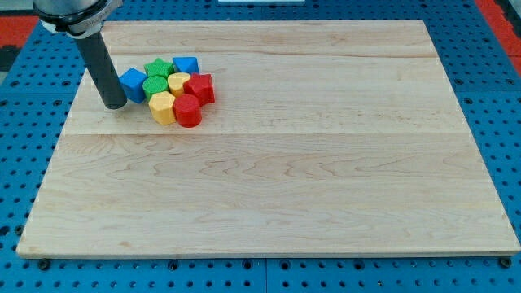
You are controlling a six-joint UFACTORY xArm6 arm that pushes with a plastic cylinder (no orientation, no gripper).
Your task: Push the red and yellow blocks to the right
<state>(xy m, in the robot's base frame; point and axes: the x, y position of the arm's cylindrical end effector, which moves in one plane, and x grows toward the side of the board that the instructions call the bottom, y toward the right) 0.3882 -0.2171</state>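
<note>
My tip (115, 104) rests on the board at the view's upper left, just left of a tight cluster of blocks. Nearest it is a blue cube (133, 84), touching or almost touching the rod. To the right are a green star-shaped block (159, 67), a green round block (155, 85) and a blue block (186, 65). A yellow heart-like block (178, 82) sits in the middle, a yellow hexagonal block (163, 107) at the cluster's lower left. A red block (199, 88) is on the cluster's right side and a red cylinder (187, 111) at its lower right.
The wooden board (277, 179) lies on a blue pegboard table (501, 98). The arm's housing (73, 12) hangs over the board's upper left corner.
</note>
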